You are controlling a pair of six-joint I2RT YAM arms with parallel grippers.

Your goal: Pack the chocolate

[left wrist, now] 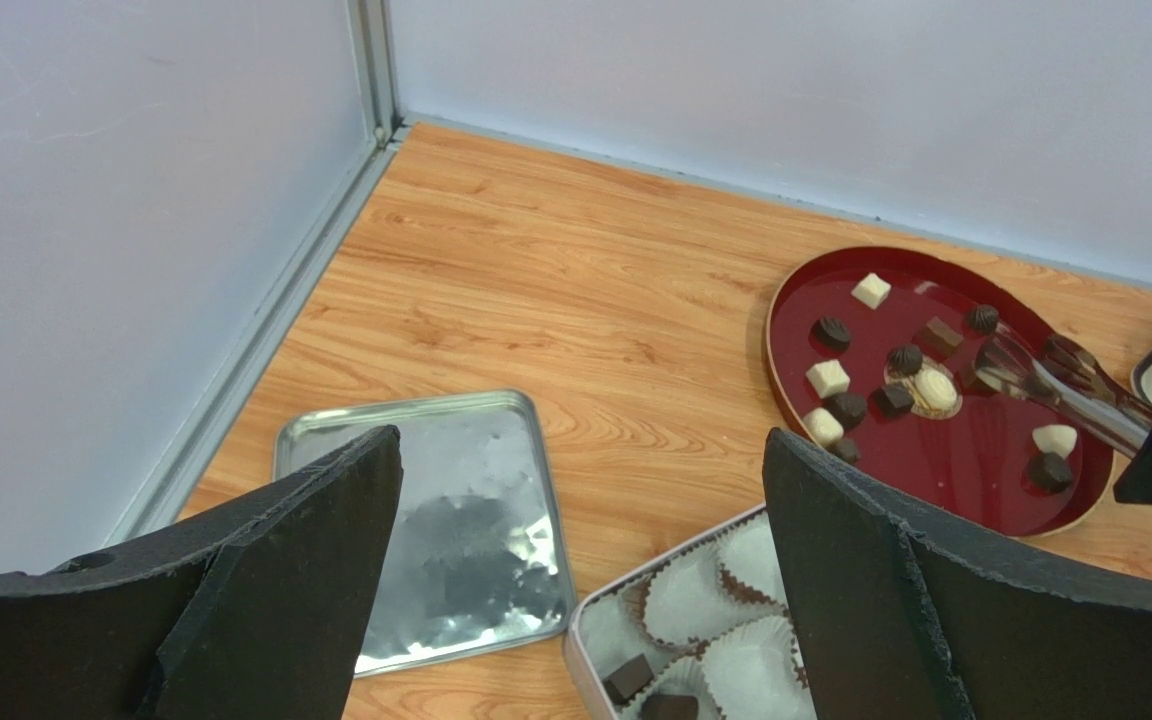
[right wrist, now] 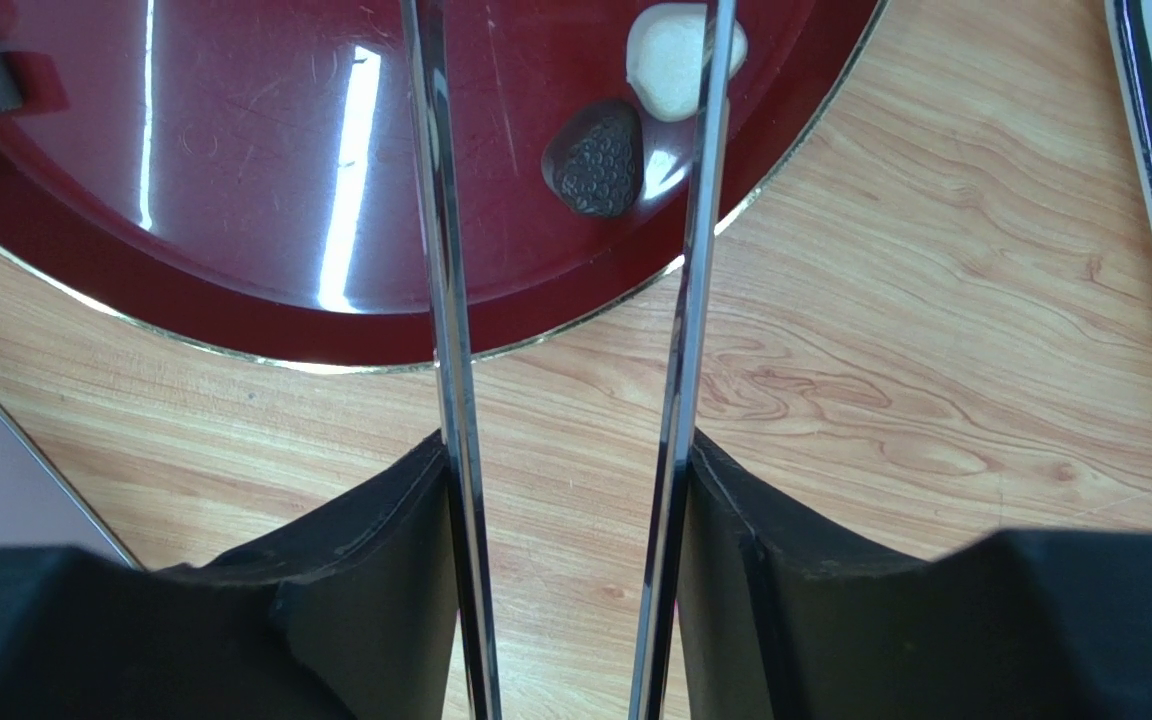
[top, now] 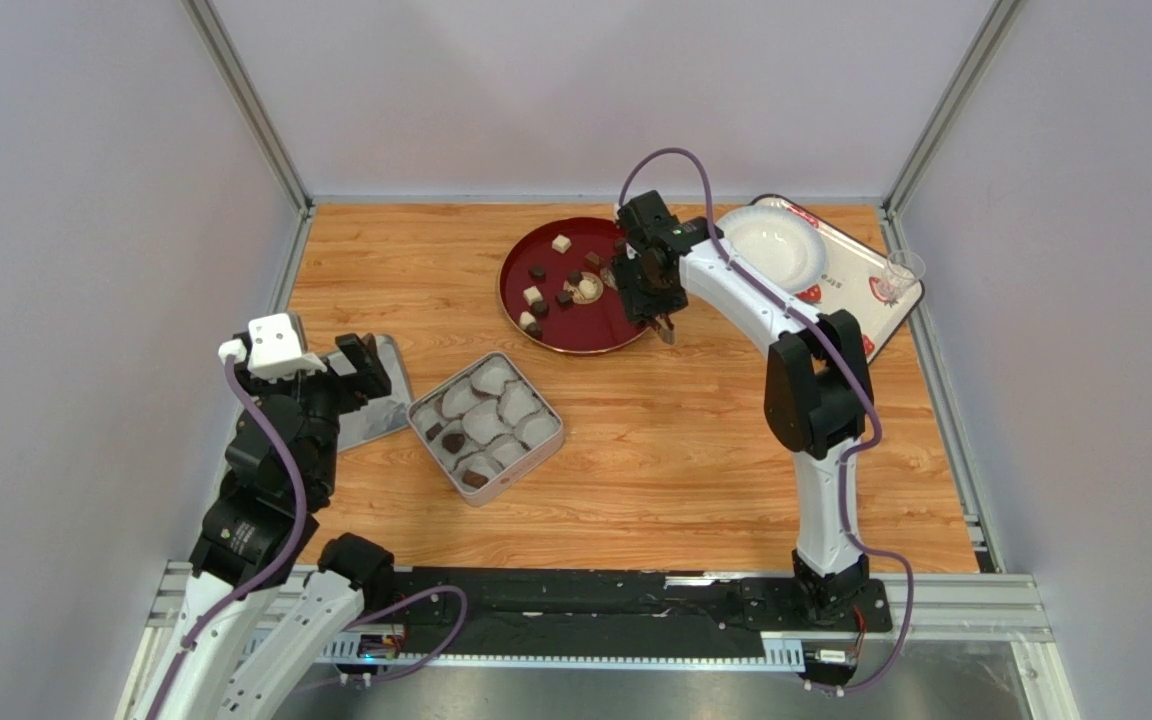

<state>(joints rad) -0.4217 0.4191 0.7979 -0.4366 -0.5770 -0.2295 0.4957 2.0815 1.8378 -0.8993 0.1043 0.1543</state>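
Observation:
The chocolate [top: 561, 242] lies as small dark and cream pieces on the red plate [top: 605, 327]. My right gripper [top: 654, 300] is half open on the metal tongs [right wrist: 440, 300], whose two blades press outward against my fingers [right wrist: 372, 570]. The blades stand apart over the plate's near rim, with a dark round piece [right wrist: 594, 158] and a cream piece [right wrist: 672, 57] between their tips. My left gripper [left wrist: 582, 450] hangs open and empty above the shiny lid beside the tin box [left wrist: 579, 638] of white paper cups, which holds two dark pieces [left wrist: 627, 678].
The tin's shiny lid [top: 372, 398] lies flat left of the tin box [top: 549, 446]. A white tray [top: 853, 308] with a white plate [top: 772, 245] sits at the back right, by the wall. Grey walls close in three sides.

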